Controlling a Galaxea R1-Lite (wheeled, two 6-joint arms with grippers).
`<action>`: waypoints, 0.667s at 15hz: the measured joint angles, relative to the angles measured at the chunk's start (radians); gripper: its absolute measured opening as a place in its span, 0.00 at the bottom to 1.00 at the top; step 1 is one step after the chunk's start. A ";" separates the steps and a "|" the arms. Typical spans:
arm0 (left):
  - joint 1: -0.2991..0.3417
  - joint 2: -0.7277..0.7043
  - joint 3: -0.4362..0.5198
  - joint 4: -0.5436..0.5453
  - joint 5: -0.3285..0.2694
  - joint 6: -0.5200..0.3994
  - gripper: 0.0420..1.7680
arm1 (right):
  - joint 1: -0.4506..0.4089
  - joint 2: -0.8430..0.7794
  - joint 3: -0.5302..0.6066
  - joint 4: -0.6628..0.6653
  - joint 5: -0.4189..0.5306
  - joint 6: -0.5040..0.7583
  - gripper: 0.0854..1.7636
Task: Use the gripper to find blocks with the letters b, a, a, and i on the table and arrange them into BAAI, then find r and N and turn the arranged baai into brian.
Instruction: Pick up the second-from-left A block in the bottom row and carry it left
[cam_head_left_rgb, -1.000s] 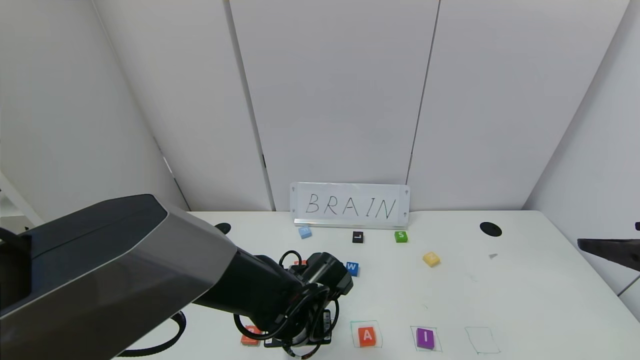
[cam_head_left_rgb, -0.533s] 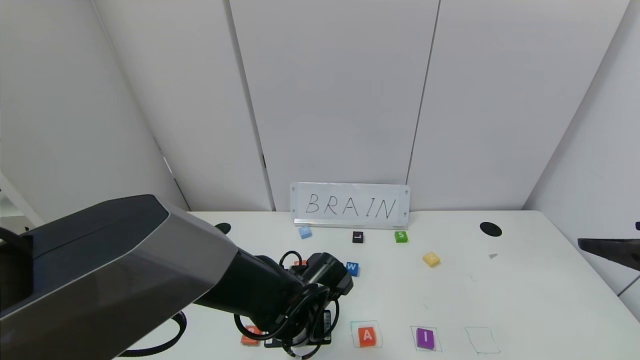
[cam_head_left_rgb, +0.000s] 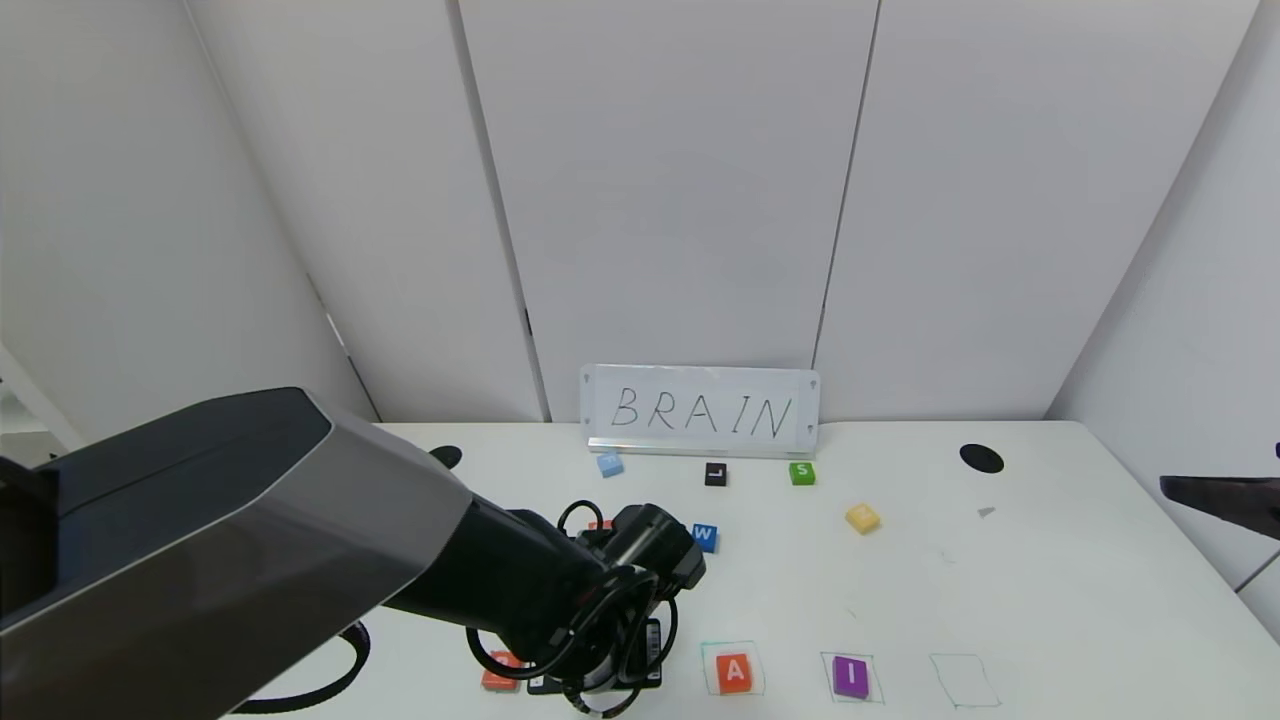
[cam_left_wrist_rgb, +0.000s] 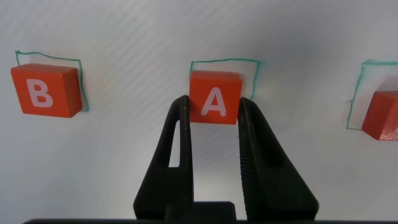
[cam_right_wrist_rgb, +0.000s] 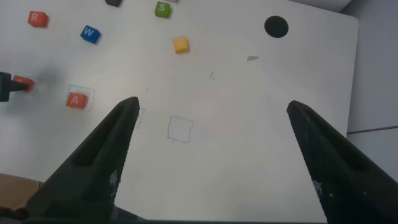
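So the left pincer is clamped tight on an orange-red A block, one finger on each side. That A sits in a green drawn square near the front edge of the tabletop, left of the middle. The B block is just beside it in its own green square, apart from it. On the other side is the second A, also in a square, then the purple I, then an empty square.

Further back toward the tabletop's far edge: the R block, mostly hidden behind the arm from the head view, next to a blue W, and the yellow N block toward the right. Along the back are a light blue block, a black one and a green S, in front of a BRAIN sign.

The right pincer hangs spread wide above the tabletop's right side, holding nothing.
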 joint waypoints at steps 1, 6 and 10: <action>0.000 -0.008 -0.001 0.006 0.001 0.001 0.26 | 0.000 -0.001 0.000 0.000 0.000 0.000 0.97; 0.021 -0.086 -0.015 0.063 -0.002 0.057 0.26 | 0.000 -0.007 0.000 0.000 0.000 0.000 0.97; 0.069 -0.149 -0.013 0.111 -0.011 0.148 0.26 | 0.003 -0.014 0.000 0.001 0.000 0.000 0.97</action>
